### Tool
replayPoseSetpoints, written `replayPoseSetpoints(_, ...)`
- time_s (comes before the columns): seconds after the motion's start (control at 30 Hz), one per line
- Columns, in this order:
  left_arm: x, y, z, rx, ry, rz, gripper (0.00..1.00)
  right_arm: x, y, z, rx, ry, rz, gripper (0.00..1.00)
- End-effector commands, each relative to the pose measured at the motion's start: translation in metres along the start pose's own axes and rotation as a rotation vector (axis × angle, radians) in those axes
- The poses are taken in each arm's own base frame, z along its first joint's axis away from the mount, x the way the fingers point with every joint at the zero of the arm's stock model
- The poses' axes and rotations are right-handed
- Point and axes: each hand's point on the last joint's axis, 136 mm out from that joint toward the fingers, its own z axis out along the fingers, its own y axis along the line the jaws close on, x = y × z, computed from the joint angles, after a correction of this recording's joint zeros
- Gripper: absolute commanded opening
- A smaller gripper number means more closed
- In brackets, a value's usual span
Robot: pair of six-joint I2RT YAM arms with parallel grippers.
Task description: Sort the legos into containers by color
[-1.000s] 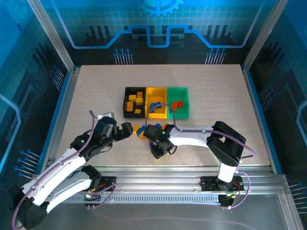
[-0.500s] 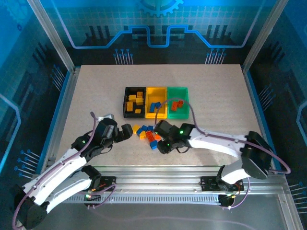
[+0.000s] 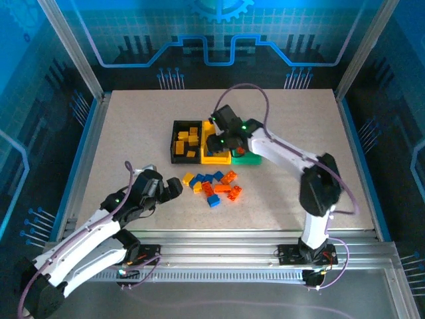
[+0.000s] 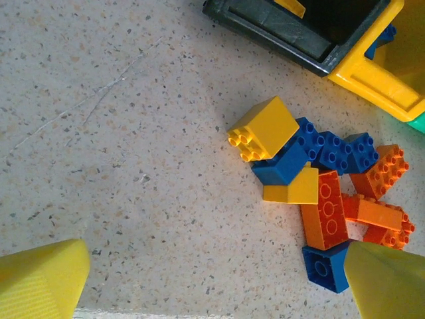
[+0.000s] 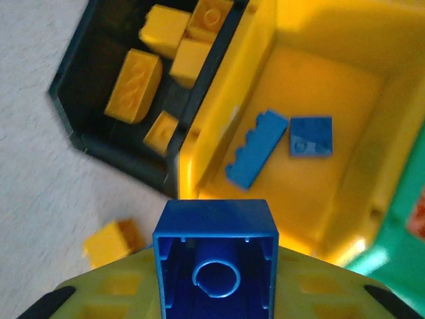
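- Our right pincer (image 5: 216,292) is clamped on a blue brick (image 5: 216,256), whose hollow underside faces the wrist camera.
- A second ago it sat low at the loose pile (image 3: 212,185) near the front. Now it hangs over the yellow bin (image 5: 319,86), arm stretched out.
- Our left pincer (image 4: 212,286) gapes wide just beside the pile, barely shifted.
- Two blue bricks (image 5: 255,156) lie in the yellow bin, and yellow bricks (image 5: 133,86) in the black bin (image 5: 126,163).
- The pile mixes orange, blue and yellow on the table (image 4: 99,133).

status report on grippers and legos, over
Right gripper shut on blue lego, above yellow bin. Left gripper open, beside loose legos. Nothing blocking the drop.
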Motion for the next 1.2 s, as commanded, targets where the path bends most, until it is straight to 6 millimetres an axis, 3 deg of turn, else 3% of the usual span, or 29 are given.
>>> replayPoseSetpoints(0.0, 0.011, 0.005, 0.002, 0.005, 0.034, -0.033, 0.99, -0.008, -0.014, 0.028, 0.068, 0.063, 0.039, 0.37)
replayPoseSetpoints(0.13, 0.013, 0.008, 0.000, 0.001, 0.037, -0.031, 0.99, -0.014, -0.024, 0.048, 0.128, 0.086, 0.059, 0.40)
replayPoseSetpoints(0.27, 0.012, 0.009, -0.002, 0.000, 0.035, -0.025, 0.99, -0.018, -0.024, 0.055, 0.119, 0.097, 0.079, 0.57)
replayPoseSetpoints(0.4, 0.011, 0.007, -0.003, 0.004, 0.036, -0.018, 0.99, -0.026, -0.015, 0.039, 0.081, 0.059, 0.074, 0.71)
replayPoseSetpoints(0.5, 0.010, 0.006, -0.005, 0.005, 0.033, -0.009, 0.99, -0.027, -0.006, 0.019, 0.050, 0.026, 0.058, 0.73)
replayPoseSetpoints(0.6, 0.010, 0.007, -0.006, -0.001, 0.036, -0.006, 0.99, -0.015, 0.004, -0.004, 0.016, 0.013, 0.035, 0.73)
replayPoseSetpoints(0.73, 0.012, 0.007, -0.006, 0.002, 0.044, -0.007, 0.99, 0.025, 0.017, -0.028, -0.020, 0.022, -0.017, 0.74)
replayPoseSetpoints(0.87, 0.010, 0.008, -0.007, -0.003, 0.038, -0.004, 0.99, 0.080, 0.028, -0.042, -0.041, 0.066, -0.079, 0.74)
replayPoseSetpoints(1.03, 0.009, 0.009, -0.005, -0.006, 0.025, -0.001, 0.99, 0.154, 0.044, -0.031, -0.045, 0.194, -0.154, 0.74)
replayPoseSetpoints(1.17, 0.009, 0.008, -0.002, -0.004, 0.024, -0.008, 0.99, 0.190, 0.052, -0.012, -0.038, 0.277, -0.176, 0.75)
